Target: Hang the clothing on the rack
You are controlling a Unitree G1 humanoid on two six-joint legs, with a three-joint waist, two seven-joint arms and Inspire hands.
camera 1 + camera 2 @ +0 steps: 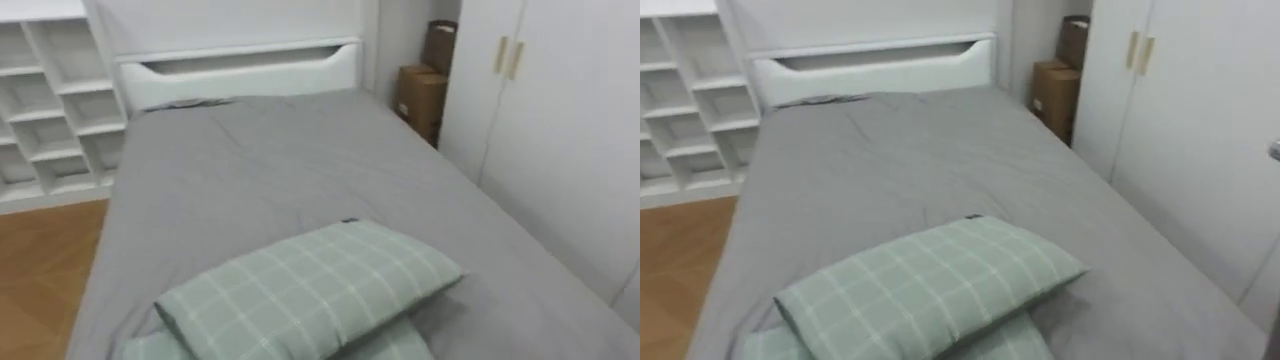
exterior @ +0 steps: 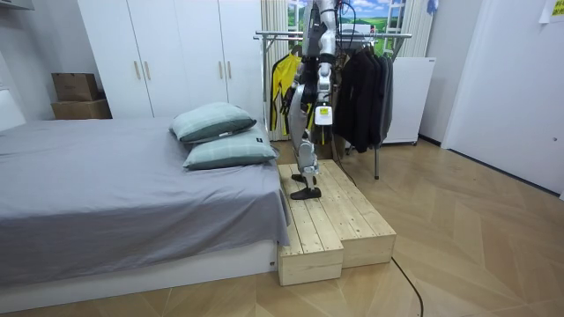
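Note:
I stand on a low wooden platform between the pillow end of a grey bed and a clothes rack behind me. On the rack hang dark garments and a yellow one. My head looks down the length of the bed, over two green checked pillows stacked at the near end. My left hand hangs beside my hip on the side facing the room camera.
White wardrobe doors run along the bed's right side, with cardboard boxes in the far corner. White open shelves and wooden floor lie to the left. A white headboard closes the far end.

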